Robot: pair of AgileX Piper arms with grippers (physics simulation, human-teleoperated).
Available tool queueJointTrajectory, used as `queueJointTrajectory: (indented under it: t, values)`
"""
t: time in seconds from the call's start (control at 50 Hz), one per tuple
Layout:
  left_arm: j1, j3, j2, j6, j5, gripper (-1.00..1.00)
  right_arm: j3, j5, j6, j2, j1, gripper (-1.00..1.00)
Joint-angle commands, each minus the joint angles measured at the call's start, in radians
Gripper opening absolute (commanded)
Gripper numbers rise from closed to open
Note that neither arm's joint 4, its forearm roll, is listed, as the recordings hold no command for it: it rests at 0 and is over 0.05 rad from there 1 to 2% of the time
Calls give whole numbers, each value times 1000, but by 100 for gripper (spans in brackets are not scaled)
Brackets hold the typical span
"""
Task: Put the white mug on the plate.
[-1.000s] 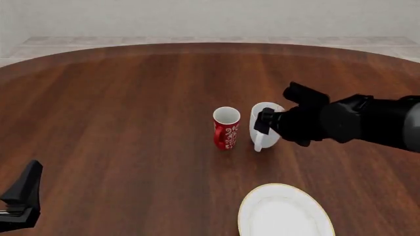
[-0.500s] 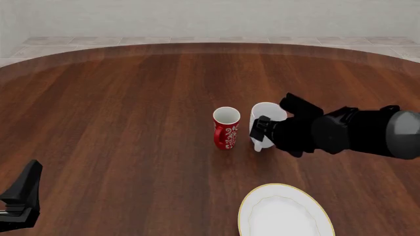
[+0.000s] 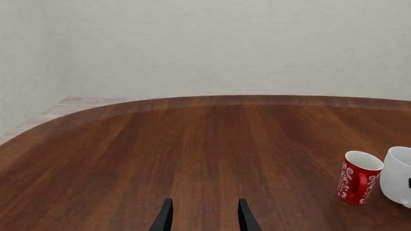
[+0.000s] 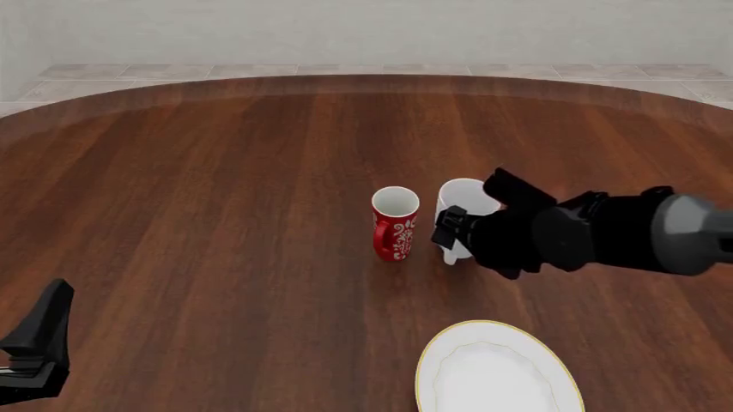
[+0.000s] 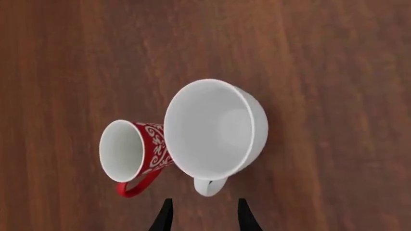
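Right claw (image 4: 449, 230) poised over the white mug (image 4: 463, 210), fingers spread and holding nothing.
The white mug stands upright mid-tabletop (image 4: 206, 197), just right of the red mug (image 4: 396, 224), its handle lined up with the claw's gap. The plate (image 4: 495, 368) lies nearer the front edge, apart from both mugs. Left claw (image 3: 203, 219) is parted and idle, low at the left.
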Motion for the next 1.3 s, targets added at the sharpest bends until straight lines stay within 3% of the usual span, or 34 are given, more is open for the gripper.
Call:
queueJointTrajectory:
  t: [0.02, 0.84, 1.16, 1.18, 1.3]
  values:
    - [-2, 0, 0, 0, -1, 100, -19, 4, -3, 24, -9, 100]
    - [-2, 0, 0, 0, -1, 100, -46, -41, 8, 132, 5, 100]
    - [-2, 0, 0, 0, -1, 100, -77, -17, -13, 137, -3, 100]
    - [-2, 0, 0, 0, -1, 100, -79, -14, -16, 136, -4, -100]
    - [-2, 0, 0, 0, -1, 100, -88, -3, -26, 132, -8, -100]
